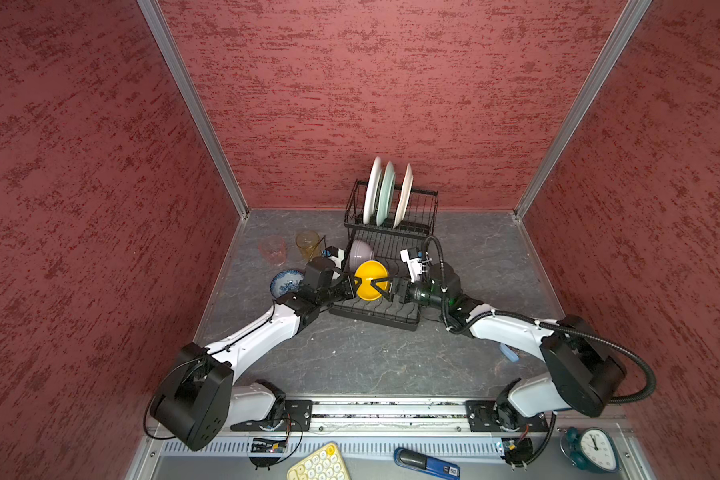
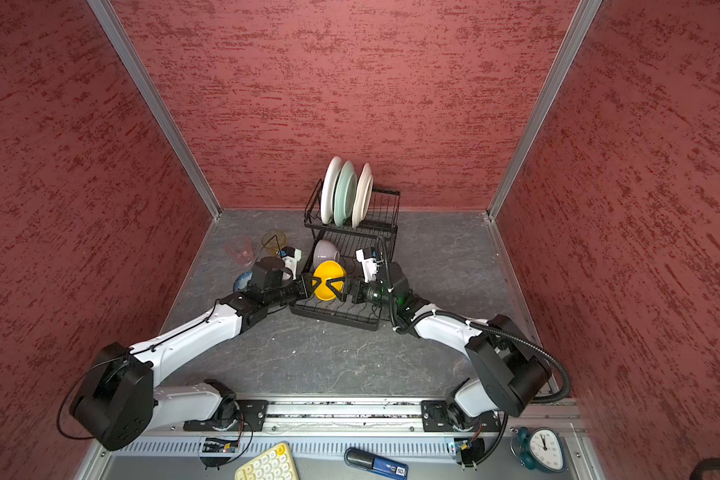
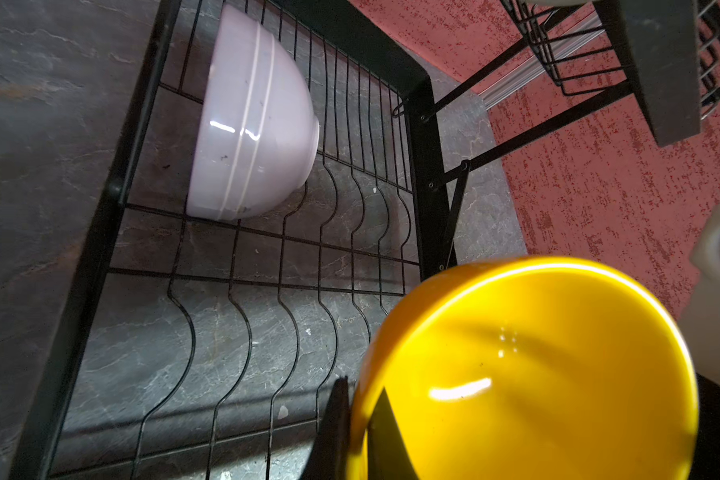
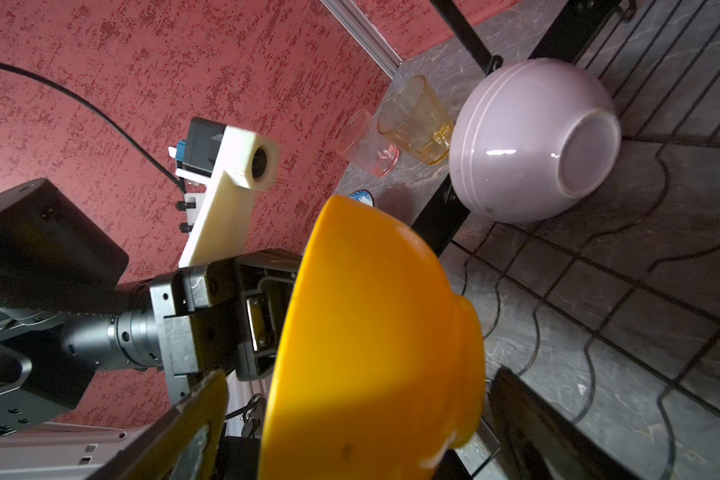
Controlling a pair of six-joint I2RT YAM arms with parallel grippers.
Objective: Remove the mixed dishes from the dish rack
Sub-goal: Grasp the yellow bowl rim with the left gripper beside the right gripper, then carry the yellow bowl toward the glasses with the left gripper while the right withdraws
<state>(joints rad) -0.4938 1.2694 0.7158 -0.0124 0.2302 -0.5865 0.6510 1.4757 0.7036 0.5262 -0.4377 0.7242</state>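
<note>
Your left gripper (image 1: 360,286) is pinching the rim of the yellow bowl (image 1: 371,276) (glossy, plain, small foot ring), holding it tipped sideways above the low tray of the dish rack (image 1: 375,319), your right gripper (image 1: 382,289) is standing wide open around its base.

glossy yellow bowl (image 3: 516,374), glossy lilac bowl (image 3: 250,124), matt black wire rack (image 3: 427,137), stone-look tabletop (image 1: 371,357)

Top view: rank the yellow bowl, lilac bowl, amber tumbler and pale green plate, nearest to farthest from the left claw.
From the left claw:
1. yellow bowl: held in the claw by its rim.
2. lilac bowl: just behind, in the low tray of the dish rack.
3. amber tumbler: outside the rack, to its left.
4. pale green plate: upright in the raised basket, far back.
</note>
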